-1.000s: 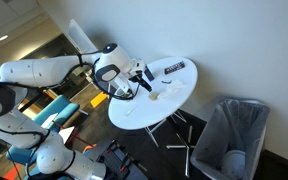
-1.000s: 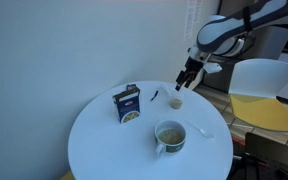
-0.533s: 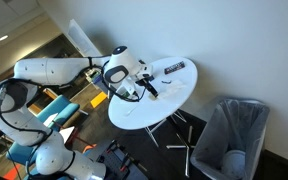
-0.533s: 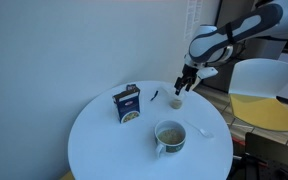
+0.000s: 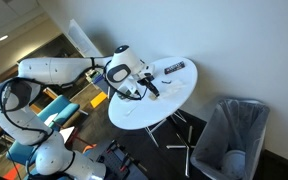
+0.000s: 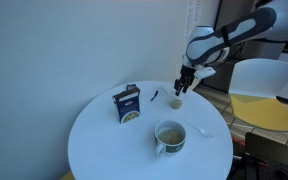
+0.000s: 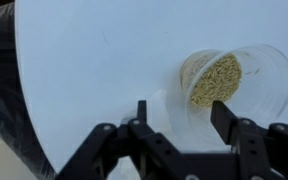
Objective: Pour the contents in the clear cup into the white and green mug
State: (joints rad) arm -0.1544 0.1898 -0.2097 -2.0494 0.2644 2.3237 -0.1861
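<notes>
The clear cup (image 7: 229, 85), holding grain, stands on the white table (image 6: 99, 140) just ahead of the gripper (image 7: 181, 108), closer to one fingertip. The jaws stand partly apart and grasp nothing. The white and green mug (image 6: 170, 136) sits well apart from the gripper.

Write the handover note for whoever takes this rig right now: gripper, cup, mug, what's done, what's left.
Gripper: open, down at the clear cup, jaws apart around its near side, no grip yet.
Clear cup: upright near the edge of the table, grain-like contents inside.
White and green mug: upright on the same table, apart from the cup; a blue box stands off to one side.
Done: approach to the cup.
Left: close on the cup, lift, carry it over the mug, pour.
</notes>
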